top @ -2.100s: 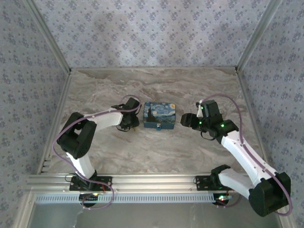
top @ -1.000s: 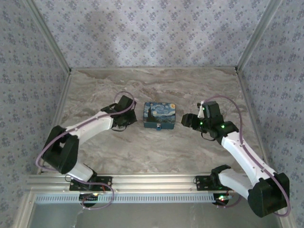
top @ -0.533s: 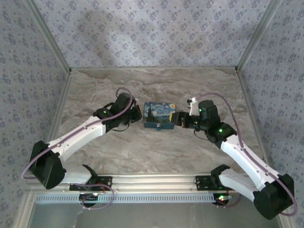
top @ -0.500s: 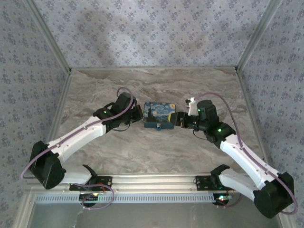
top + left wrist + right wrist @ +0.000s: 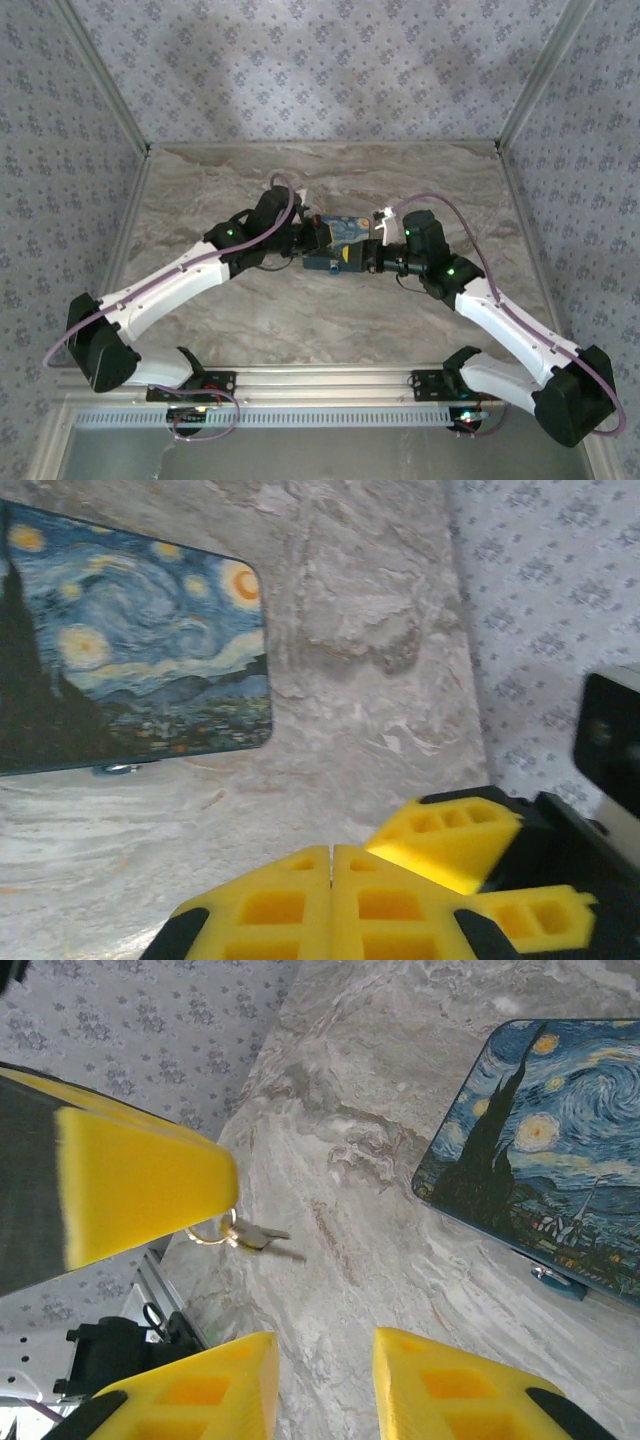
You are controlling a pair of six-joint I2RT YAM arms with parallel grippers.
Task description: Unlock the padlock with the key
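Smooth, marble-patterned worktop (image 5: 330, 320) with a faint sheen. The box (image 5: 130, 670) lid is a smooth printed painting. The small key (image 5: 262, 1233) gleams like bare metal. The right end effector (image 5: 325, 1360) has matt yellow plastic fingers (image 5: 200, 1390).

The box (image 5: 345, 231) sits in the middle of the surface (image 5: 200, 190), between my two arms. My left jaws come over its left end and my right jaws over its right end. The key (image 5: 258, 1233) hangs beneath my left jaws, beside the box.
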